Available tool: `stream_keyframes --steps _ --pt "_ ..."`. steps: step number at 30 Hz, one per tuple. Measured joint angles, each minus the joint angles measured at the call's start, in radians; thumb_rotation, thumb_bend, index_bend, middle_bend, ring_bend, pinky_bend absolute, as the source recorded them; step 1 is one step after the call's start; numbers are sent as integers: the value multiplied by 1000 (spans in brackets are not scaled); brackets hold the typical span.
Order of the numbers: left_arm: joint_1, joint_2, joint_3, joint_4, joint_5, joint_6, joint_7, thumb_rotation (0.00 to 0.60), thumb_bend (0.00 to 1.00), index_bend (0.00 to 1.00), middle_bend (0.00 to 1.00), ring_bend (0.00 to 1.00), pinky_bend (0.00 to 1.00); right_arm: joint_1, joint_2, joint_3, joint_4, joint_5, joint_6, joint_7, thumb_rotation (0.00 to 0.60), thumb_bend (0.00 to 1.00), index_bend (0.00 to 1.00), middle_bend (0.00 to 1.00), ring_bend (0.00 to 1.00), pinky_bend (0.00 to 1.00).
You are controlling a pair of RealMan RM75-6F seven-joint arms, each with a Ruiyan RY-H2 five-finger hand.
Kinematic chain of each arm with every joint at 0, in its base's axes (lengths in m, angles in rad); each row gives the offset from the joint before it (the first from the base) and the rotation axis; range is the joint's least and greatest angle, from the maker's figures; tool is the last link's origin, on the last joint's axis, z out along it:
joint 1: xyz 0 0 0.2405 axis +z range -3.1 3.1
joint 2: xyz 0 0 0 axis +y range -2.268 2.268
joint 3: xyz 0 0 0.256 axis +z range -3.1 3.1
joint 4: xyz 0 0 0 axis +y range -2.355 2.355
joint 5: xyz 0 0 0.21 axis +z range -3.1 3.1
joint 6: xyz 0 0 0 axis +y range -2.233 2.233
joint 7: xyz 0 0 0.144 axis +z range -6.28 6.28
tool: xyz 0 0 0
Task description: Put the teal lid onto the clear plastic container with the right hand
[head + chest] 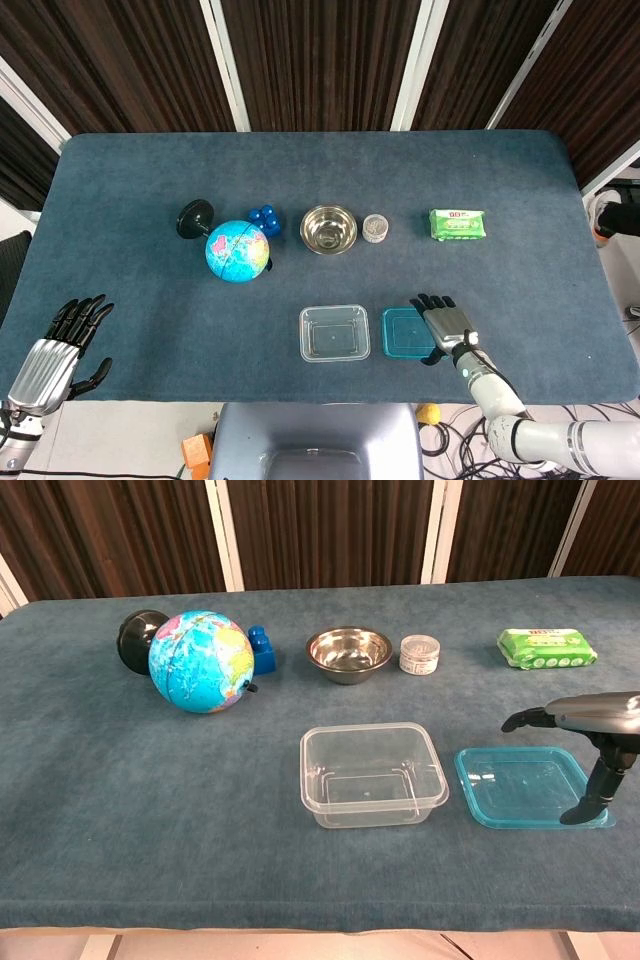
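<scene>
The right hand point(590, 742) is spread over the lid's point(525, 785) right edge, holding nothing yet. The flat lid could slip away toward the box point(372, 772) on its left.

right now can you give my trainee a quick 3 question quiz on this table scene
1. True or false: the teal lid already sits on the clear plastic container.
2. Which thing stands between the steel bowl and the green wipes pack? A) globe B) small round jar C) blue blocks
3. Fill in: the right robot hand is over the lid's ____ edge, as the head view shows it.

Key:
1. False; the lid lies flat on the table beside the container.
2. B, the small round jar.
3. Right. The left robot hand is far off, at the table's near left corner, holding nothing.
</scene>
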Motion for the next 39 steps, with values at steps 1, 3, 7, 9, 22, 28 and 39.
stream_keyframes --steps 1,3,7,9,22,28,39 --pt "-1 0 0 0 0 -1 -1 600 385 0 8 0 4 2 0 -2 0 1 1 0 600 26 0 0 0 0" --pt "-2 1 0 0 0 -3 -3 600 384 0 8 0 4 5 -3 -7 -1 2 7 -4 600 26 0 0 0 0" --pt "-2 3 3 2 6 -1 -8 600 385 0 7 0 4 12 -17 -18 2 11 25 -15 600 27 0 0 0 0" --pt "-1 5 4 1 9 3 -10 600 385 0 7 0 5 16 -26 -21 7 16 36 -23 600 27 0 0 0 0" --pt "-2 6 6 3 15 6 -19 600 385 0 7 0 4 36 -69 -34 38 70 76 -61 600 27 30 0 0 0" --pt "-2 6 5 2 13 7 -20 600 385 0 7 0 4 37 -85 -34 60 76 72 -56 600 27 89 0 0 0" --pt "-1 8 4 4 13 10 -26 600 385 0 8 0 4 27 -102 -33 75 54 94 -46 600 38 452 36 0 0"
